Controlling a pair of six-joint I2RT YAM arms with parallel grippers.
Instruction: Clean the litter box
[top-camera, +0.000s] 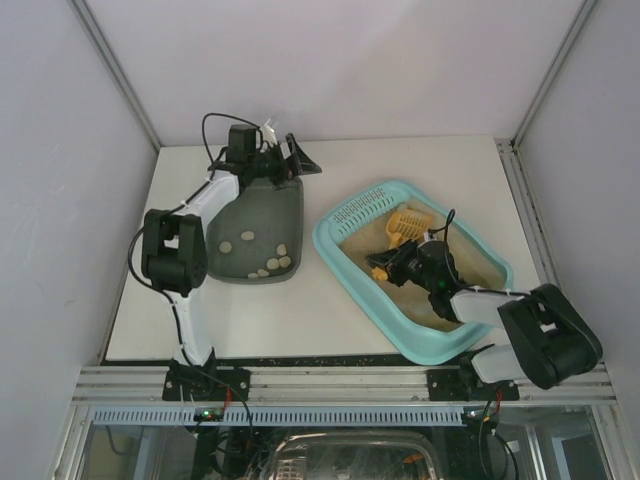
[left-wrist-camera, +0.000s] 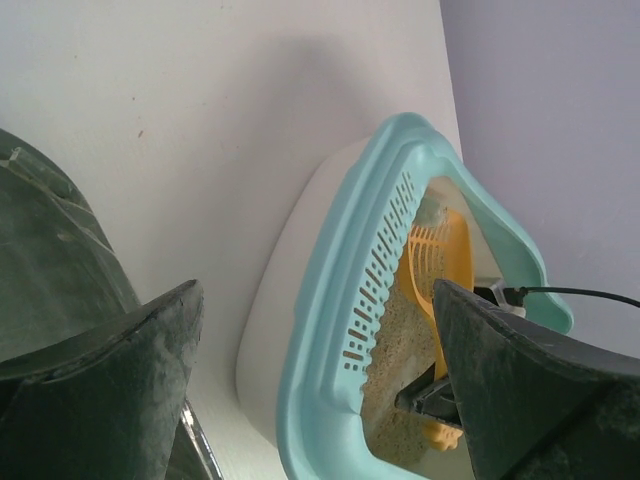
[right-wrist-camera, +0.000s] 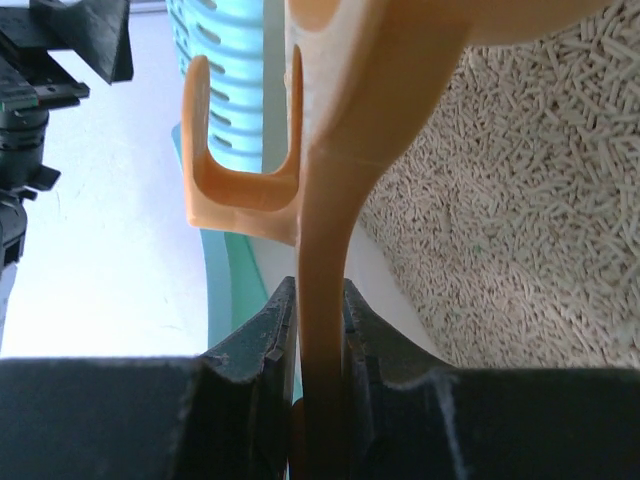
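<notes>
White counter (top-camera: 400, 160) within pale walls; your right end effector (right-wrist-camera: 320, 300) is pressed together on the handle of the orange scoop (top-camera: 408, 224), low inside the litter box (top-camera: 332, 250); scoop head rests on litter near the perforated end; your left end effector (top-camera: 285, 158) stands spread wide, holding nothing, over the far edge of the dark tub (top-camera: 270, 205); litter box lies to its right, apart.

You see a smooth teal plastic litter box (left-wrist-camera: 325, 320). Your orange scoop (right-wrist-camera: 340, 250) is glossy plastic; the litter (right-wrist-camera: 520, 200) looks rough, matt, pelleted.
</notes>
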